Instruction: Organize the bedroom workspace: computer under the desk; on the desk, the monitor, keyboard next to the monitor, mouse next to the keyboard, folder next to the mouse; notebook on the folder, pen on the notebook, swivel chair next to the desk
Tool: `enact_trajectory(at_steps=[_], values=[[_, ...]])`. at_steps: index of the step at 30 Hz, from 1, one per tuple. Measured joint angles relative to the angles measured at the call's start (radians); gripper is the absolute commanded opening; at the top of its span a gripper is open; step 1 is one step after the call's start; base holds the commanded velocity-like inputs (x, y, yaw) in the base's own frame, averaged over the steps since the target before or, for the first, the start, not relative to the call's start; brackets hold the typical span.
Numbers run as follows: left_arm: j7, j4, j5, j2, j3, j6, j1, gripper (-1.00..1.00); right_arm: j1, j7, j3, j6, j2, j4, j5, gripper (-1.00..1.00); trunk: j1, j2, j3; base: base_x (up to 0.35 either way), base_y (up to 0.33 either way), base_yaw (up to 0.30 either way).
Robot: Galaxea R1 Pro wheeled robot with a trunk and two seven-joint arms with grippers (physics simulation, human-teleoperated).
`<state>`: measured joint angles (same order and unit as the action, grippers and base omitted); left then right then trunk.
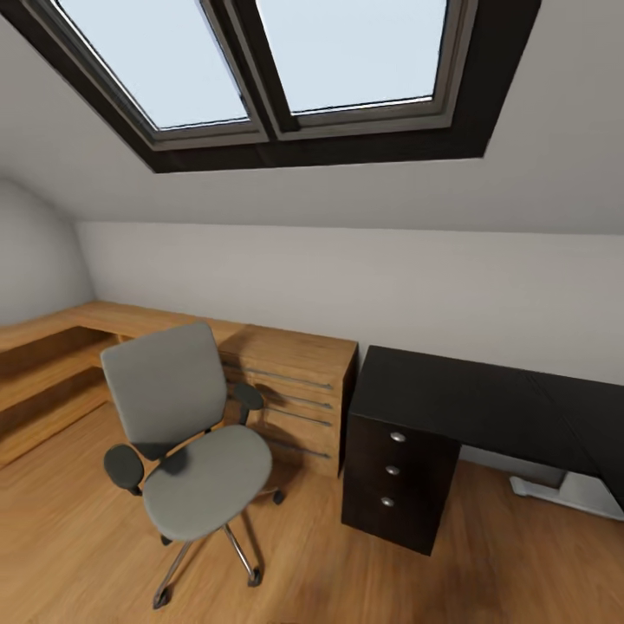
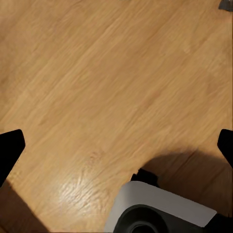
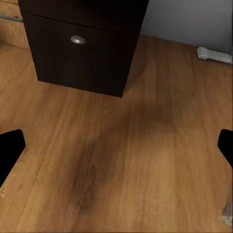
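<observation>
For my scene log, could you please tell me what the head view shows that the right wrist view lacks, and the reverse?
Head view alone: the grey swivel chair with a bare seat, the wooden drawer unit, the skylight windows and the black desk's bare top.

Right wrist view alone: the right end effector, its fingertips spread wide above the floor.

Both: the desk's black drawer pedestal and wooden floor.

Skylight point(image 1: 260, 61); wooden dresser point(image 1: 295, 390); perhaps baseboard heater point(image 1: 568, 494).
</observation>
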<state>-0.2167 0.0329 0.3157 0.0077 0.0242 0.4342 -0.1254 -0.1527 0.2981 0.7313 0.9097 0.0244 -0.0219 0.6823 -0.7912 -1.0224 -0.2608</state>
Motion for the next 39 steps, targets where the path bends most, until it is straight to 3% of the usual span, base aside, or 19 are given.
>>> enact_trajectory(at_steps=[1, 5, 7, 11, 15, 18, 22, 26, 30, 31, 33, 39], values=[[0.007, -0.005, 0.001, 0.003, 0.000, 0.058, 0.022, 1.00, 0.015, 0.001, 0.002, 0.033, 0.003, 0.000, -0.003, 1.00, 0.004, 0.007, 0.003, 0.000, 0.000, 0.254], [0.016, -0.010, 0.002, 0.008, 0.002, 0.171, 0.052, 1.00, 0.049, 0.002, 0.004, 0.111, 0.015, 0.000, -0.009, 1.00, 0.019, 0.035, 0.012, 0.000, 0.000, 0.254], [0.016, -0.009, 0.001, 0.008, 0.005, 0.182, 0.056, 1.00, 0.066, 0.003, 0.003, 0.135, 0.016, 0.001, -0.010, 1.00, 0.027, 0.049, 0.017, 0.000, 0.000, 0.254], [0.016, -0.006, 0.000, 0.013, 0.004, 0.186, 0.058, 1.00, 0.083, 0.003, 0.003, 0.135, 0.014, 0.001, -0.012, 1.00, 0.038, 0.070, 0.023, 0.000, 0.000, 0.254], [0.017, -0.005, 0.003, 0.034, 0.001, 0.184, 0.059, 1.00, 0.085, 0.004, 0.004, 0.135, 0.018, 0.001, -0.012, 1.00, 0.038, 0.070, 0.020, 0.000, 0.000, 0.254], [0.019, -0.005, 0.001, 0.040, 0.005, 0.147, 0.059, 1.00, 0.086, 0.003, 0.005, 0.128, 0.018, 0.001, -0.012, 1.00, 0.038, 0.070, 0.018, 0.000, 0.000, 0.254], [0.022, -0.005, -0.002, 0.019, 0.008, 0.118, 0.059, 1.00, 0.084, 0.000, 0.007, -0.015, 0.012, 0.059, -0.013, 1.00, 0.038, 0.070, 0.016, 0.000, 0.000, 0.255], [0.021, 0.016, -0.002, 0.008, 0.009, 0.112, 0.059, 1.00, 0.081, 0.005, 0.004, -0.062, 0.007, 0.136, -0.014, 1.00, 0.038, 0.070, 0.013, 0.000, 0.000, 0.260], [0.017, 0.129, -0.004, -0.018, 0.009, 0.109, 0.059, 1.00, 0.059, 0.008, 0.001, -0.077, 0.000, 0.161, -0.013, 1.00, 0.038, 0.070, 0.010, 0.000, 0.000, 0.265], [0.015, 0.210, -0.003, -0.034, 0.011, 0.103, 0.058, 1.00, 0.013, 0.015, -0.005, -0.084, -0.021, 0.166, -0.009, 1.00, 0.038, 0.070, 0.010, 0.000, 0.000, 0.267], [0.014, 0.256, 0.003, -0.044, 0.008, 0.094, 0.059, 1.00, -0.011, 0.018, -0.003, -0.087, -0.033, 0.165, -0.010, 1.00, 0.038, 0.070, 0.008, 0.000, 0.000, 0.267], [0.016, 0.284, 0.006, -0.050, 0.007, 0.076, 0.059, 1.00, -0.024, 0.020, -0.003, -0.086, -0.041, 0.168, -0.009, 1.00, 0.038, 0.070, 0.004, 0.000, 0.000, 0.267]])
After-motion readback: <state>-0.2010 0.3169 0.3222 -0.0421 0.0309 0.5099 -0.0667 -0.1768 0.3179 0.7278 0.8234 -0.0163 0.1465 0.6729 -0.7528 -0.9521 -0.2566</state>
